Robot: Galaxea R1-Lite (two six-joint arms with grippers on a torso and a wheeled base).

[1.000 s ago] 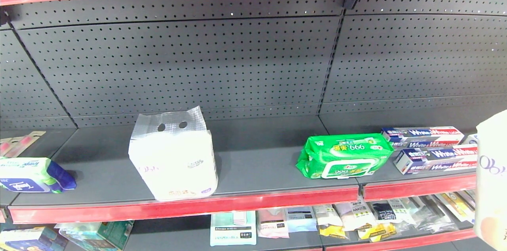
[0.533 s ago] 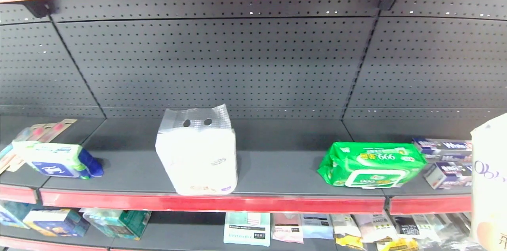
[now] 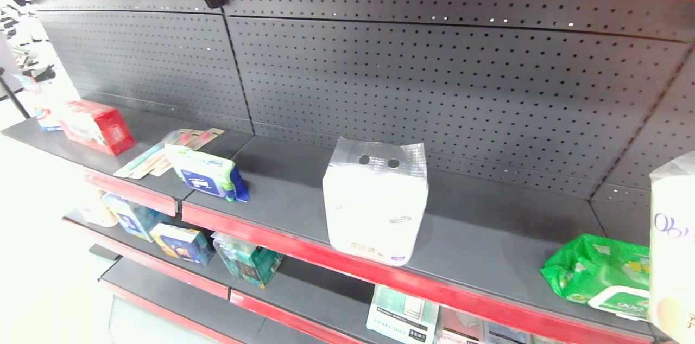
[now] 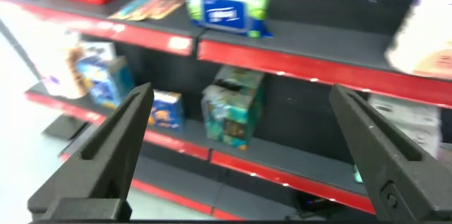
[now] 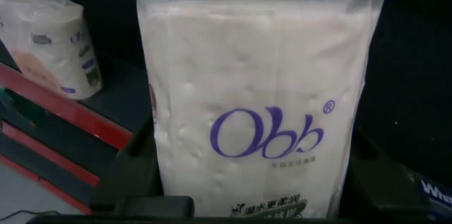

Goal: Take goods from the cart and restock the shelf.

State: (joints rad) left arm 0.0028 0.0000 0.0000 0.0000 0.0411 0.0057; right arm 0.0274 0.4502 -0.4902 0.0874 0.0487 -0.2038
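The head camera has swung round since a second ago, so the whole view slides. The standing roll pack (image 3: 374, 205) now reads centre frame and the green wipes pack (image 3: 597, 273) sits at the lower right. A red box (image 3: 98, 127) comes in at the upper left. The goods themselves have not shifted on the shelf (image 3: 488, 235). The held roll pack (image 3: 673, 246) keeps its spot at the right edge of the frame, upright. It shows white rolls under clear, crinkled plastic, with purple lettering across the front. The right end effector (image 5: 251, 181) is clamped on its lower part, one dark finger on each side. The left end effector (image 4: 240, 93) is spread wide with nothing between its fingers, facing the lower shelves.
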